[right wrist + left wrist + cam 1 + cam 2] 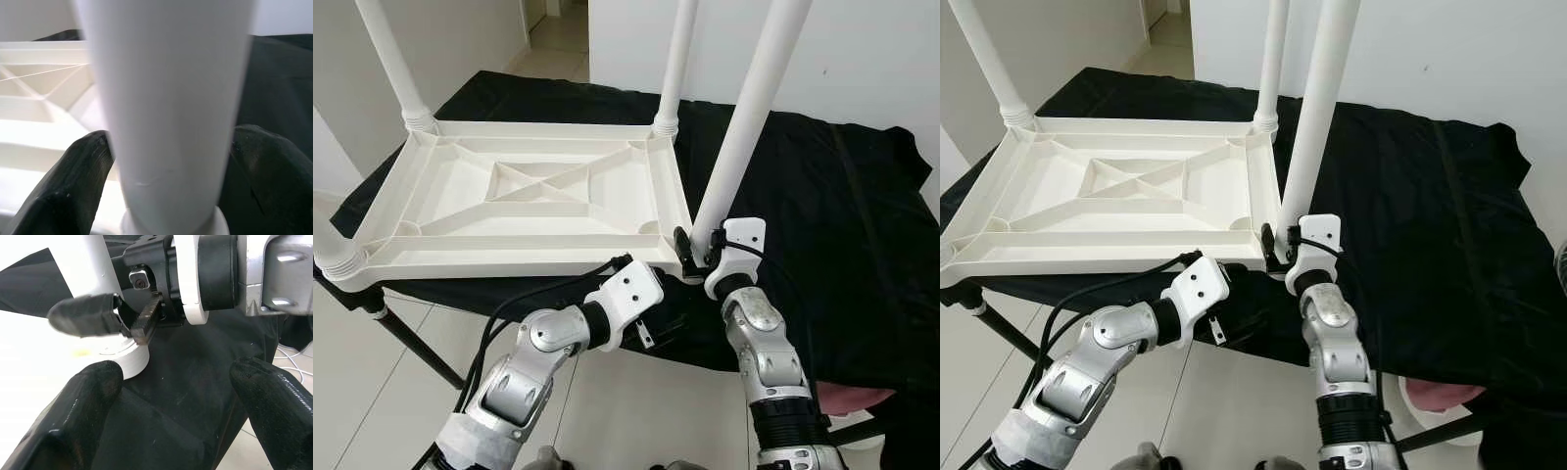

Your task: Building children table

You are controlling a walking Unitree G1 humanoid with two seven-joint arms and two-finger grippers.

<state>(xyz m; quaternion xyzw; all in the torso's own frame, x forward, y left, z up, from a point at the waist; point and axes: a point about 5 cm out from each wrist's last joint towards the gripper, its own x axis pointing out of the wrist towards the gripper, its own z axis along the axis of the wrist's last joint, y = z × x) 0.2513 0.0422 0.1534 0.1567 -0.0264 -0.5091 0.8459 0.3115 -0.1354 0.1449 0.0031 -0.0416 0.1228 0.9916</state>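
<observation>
1. I see the white tabletop (pixel 524 196) lying upside down on a black cloth (pixel 842 215) spread over a stand; its ribbed underside faces up.
2. Three legs are seated at its corners: one at the far left (pixel 396 64), one at the far right (pixel 675 69), and a stub at the near left (pixel 335 250), cut off by the frame edge.
3. The fourth leg (pixel 749 117) stands at the near right corner, leaning slightly to the right, its foot at the corner socket.
4. My right gripper (pixel 693 250) is open around this leg just above its base. In the right wrist view the two fingers (pixel 73 191) sit on either side of the white tube, spread open.
5. My left gripper (pixel 668 294) sits low at the near edge of the cloth, just beside the right one. In the left wrist view its fingers (pixel 83 416) are spread wide, holding nothing, pointed at the leg's base collar (pixel 129 360) and the right gripper's toothed finger.
6. Pale floor tiles (pixel 372 392) show below the stand.
</observation>
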